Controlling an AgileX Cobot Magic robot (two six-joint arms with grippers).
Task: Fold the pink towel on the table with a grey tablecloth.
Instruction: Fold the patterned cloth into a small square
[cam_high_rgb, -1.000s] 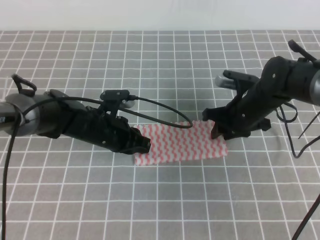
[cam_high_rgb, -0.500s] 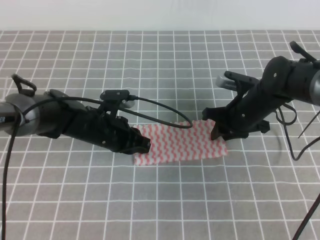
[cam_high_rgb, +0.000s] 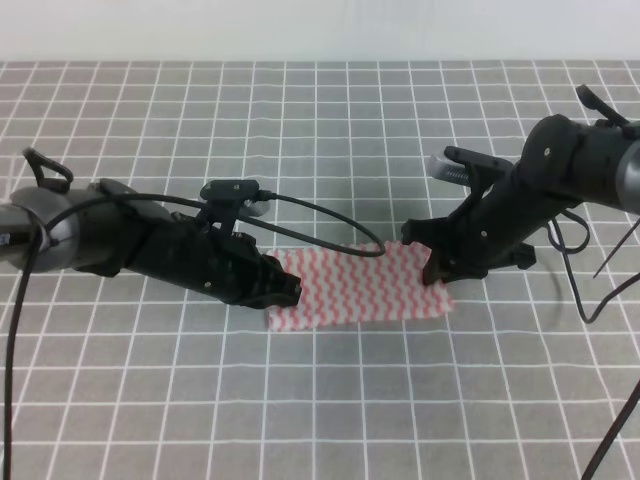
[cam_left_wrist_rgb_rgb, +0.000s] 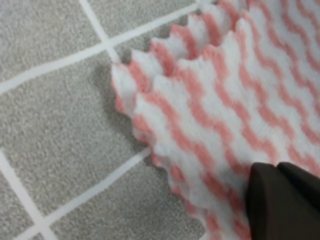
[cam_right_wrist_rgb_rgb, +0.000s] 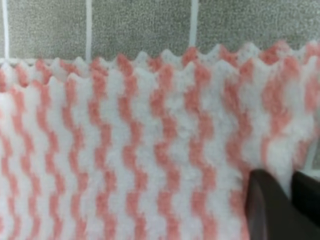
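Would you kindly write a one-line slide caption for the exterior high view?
Two black grippers, left and right, meet opposite ends of a pink-and-white zigzag towel on grey gridded tablecloth.

**Count of what is in view**

One pink towel (cam_high_rgb: 362, 286) lies at centre frame. One table with a grey tablecloth (cam_high_rgb: 330, 400) fills the view. Two grippers: the left gripper (cam_high_rgb: 285, 292) centre-left, the right gripper (cam_high_rgb: 437, 266) centre-right.

Bright, even, diffuse light, probably overhead; soft shadows under both arms on the tablecloth (cam_high_rgb: 330, 400). No glare. High view sharp. Wrist close-ups soft, dark fingertips (cam_left_wrist_rgb_rgb: 285, 205) blurred at the edge.
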